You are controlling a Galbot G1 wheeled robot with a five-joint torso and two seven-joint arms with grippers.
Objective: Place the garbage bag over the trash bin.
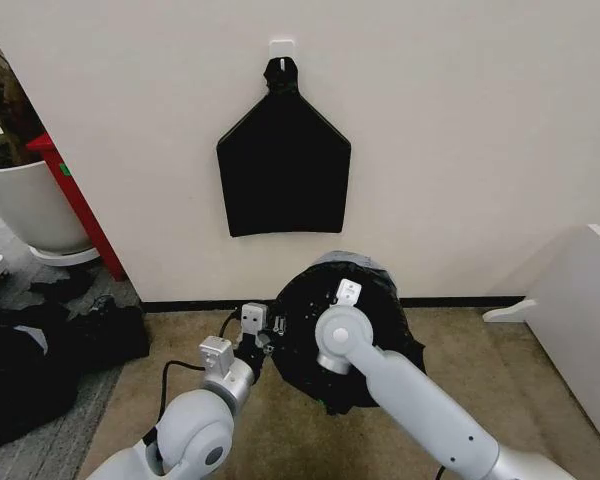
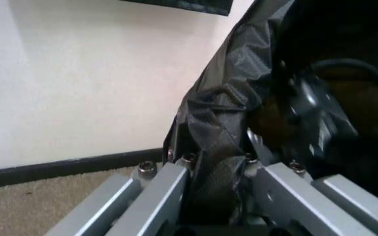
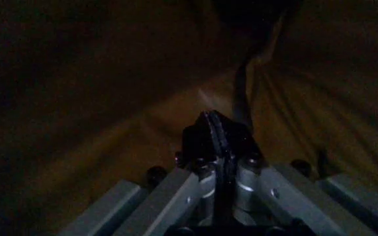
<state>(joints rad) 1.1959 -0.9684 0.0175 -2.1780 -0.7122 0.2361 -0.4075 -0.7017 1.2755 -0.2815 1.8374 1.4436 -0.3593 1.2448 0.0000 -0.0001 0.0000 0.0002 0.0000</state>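
The trash bin is out of sight, and the garbage bag is held open in the air by the wall. The left pincer (image 2: 218, 182) pinches a fold of the bag at its left side, probably to keep the thin plastic from slipping. The right pincer (image 3: 216, 130) reaches down inside the bag's opening, its fingers pressed together, likely spreading the bag. A flat black bundle (image 1: 283, 165) hangs from a wall hook (image 1: 282, 47).

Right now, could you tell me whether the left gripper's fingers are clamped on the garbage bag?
Yes, the left wrist view shows the left gripper pinching a fold of the garbage bag.
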